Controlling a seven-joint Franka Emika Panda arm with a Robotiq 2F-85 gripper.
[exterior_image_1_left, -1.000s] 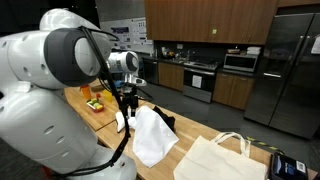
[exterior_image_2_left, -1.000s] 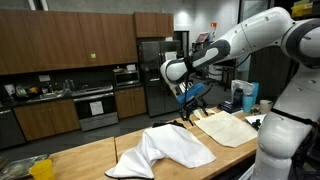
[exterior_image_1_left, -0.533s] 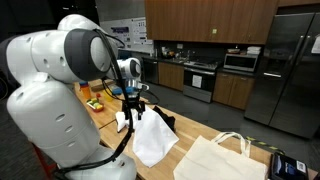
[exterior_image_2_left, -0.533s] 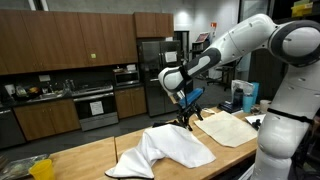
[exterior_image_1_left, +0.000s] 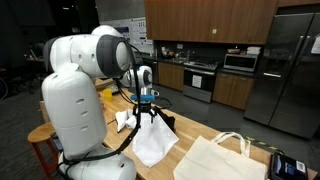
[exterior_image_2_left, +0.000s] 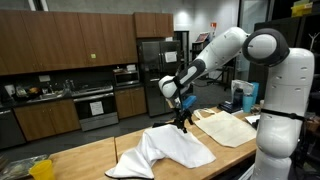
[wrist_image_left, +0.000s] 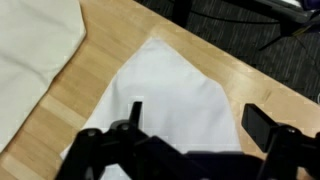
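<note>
Hand (wrist_image_left: 195, 135) at the bottom edge of the wrist view, its two dark fingers (wrist_image_left: 262, 125) spread wide apart, so it is open and grips nothing. Between the fingers, and just above them in that frame, lies a white cloth (wrist_image_left: 185, 90), one pointed corner reaching toward the top middle. Whether the fingertips touch the fabric cannot be told.

In both exterior views the hand (exterior_image_1_left: 148, 110) (exterior_image_2_left: 183, 122) points down at a slant over the upper end of the cloth (exterior_image_1_left: 153, 142) (exterior_image_2_left: 170, 150), which lies rumpled on a wooden table (exterior_image_2_left: 85, 157). In an exterior view the cloth sits at lower centre and trails off toward the lower left.

A flat cream bag (wrist_image_left: 35, 40) fills the upper left of the wrist view, apart from the cloth, with a strip of bare table (wrist_image_left: 105, 50) between them. The bag (exterior_image_1_left: 212, 160) (exterior_image_2_left: 230, 128) lies to the right of the cloth in both exterior views, and its handles show.

A kitchen with dark cabinets and a steel fridge (exterior_image_1_left: 285, 70) fills the background.
</note>
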